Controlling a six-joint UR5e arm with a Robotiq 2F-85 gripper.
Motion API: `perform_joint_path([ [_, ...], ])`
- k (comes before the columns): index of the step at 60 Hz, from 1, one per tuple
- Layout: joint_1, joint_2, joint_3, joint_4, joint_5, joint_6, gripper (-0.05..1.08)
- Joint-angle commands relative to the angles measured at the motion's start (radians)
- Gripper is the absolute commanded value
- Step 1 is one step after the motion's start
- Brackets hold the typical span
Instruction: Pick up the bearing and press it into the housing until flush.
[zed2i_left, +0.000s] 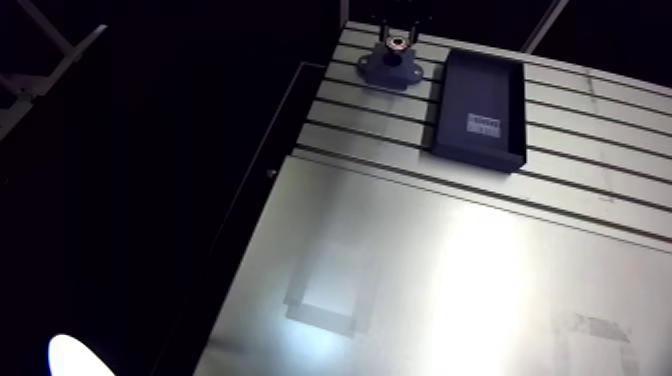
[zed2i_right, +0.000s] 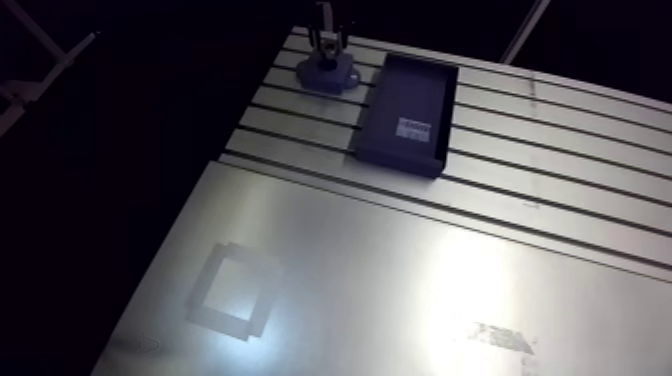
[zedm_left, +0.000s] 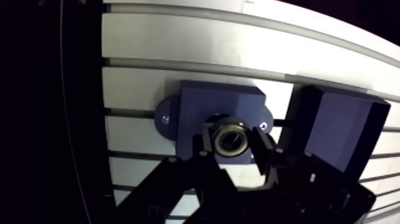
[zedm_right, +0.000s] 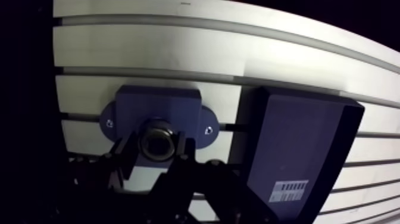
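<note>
housing: dark blue flanged block, lying flat | bearing: silver ring, axis upright, over housing's centre hole

I am looking in on what reads as a robotics lab bench. The work surface is a slotted aluminium table, its grooves running left to right, with a smooth metal plate on the near half and a square outline marked on it. At the far edge, a blue flanged housing with a screw in each flange sits left of a dark tray carrying a barcode label. The gripper pinches a steel bearing over the housing's bore.
</note>
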Motion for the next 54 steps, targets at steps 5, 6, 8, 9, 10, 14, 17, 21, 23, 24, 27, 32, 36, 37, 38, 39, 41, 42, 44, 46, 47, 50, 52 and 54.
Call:
perform_joint_path([
  [5,0.003,0.003,0.001,0.000,0.002,0.000,0.75],
  [6,0.003,0.003,0.001,0.000,0.003,0.000,0.75],
  [8,0.003,0.005,0.001,0.000,0.003,0.000,0.75],
  [9,0.003,0.005,0.001,0.000,0.003,0.000,0.76],
  [10,0.003,0.005,0.001,0.000,0.003,0.000,0.76],
  [14,0.003,0.008,0.001,0.000,0.003,-0.002,0.76],
  [17,0.003,0.008,0.001,0.000,0.005,0.000,0.76],
  [21,0.003,0.008,0.002,0.000,0.005,0.000,0.76],
  [23,0.004,0.009,0.002,0.000,0.005,0.000,0.76],
  [24,0.006,0.011,0.002,0.000,0.005,-0.002,0.76],
  [27,0.006,0.011,0.002,0.000,0.005,0.000,0.76],
  [32,0.007,0.013,0.003,0.000,0.003,0.000,0.76],
  [36,0.008,0.013,0.002,0.000,0.005,-0.002,0.76],
  [37,0.008,0.013,0.002,0.000,0.005,-0.002,0.76],
  [38,0.008,0.013,0.002,0.000,0.005,0.000,0.76],
  [39,0.008,0.013,0.002,0.000,0.005,0.000,0.76],
  [41,0.008,0.013,0.002,0.000,0.005,-0.002,0.76],
  [42,0.008,0.013,0.002,0.000,0.005,-0.002,0.76],
  [44,0.008,0.013,0.002,0.000,0.003,-0.002,0.76],
  [46,0.008,0.013,0.003,0.000,0.003,0.000,0.76],
  [47,0.008,0.013,0.004,0.000,0.003,0.000,0.76],
  [50,0.008,0.014,0.004,0.000,0.003,0.000,0.76],
  [52,0.008,0.017,0.004,0.000,0.002,0.000,0.76],
  [54,0.008,0.017,0.004,0.000,0.002,0.000,0.76],
])
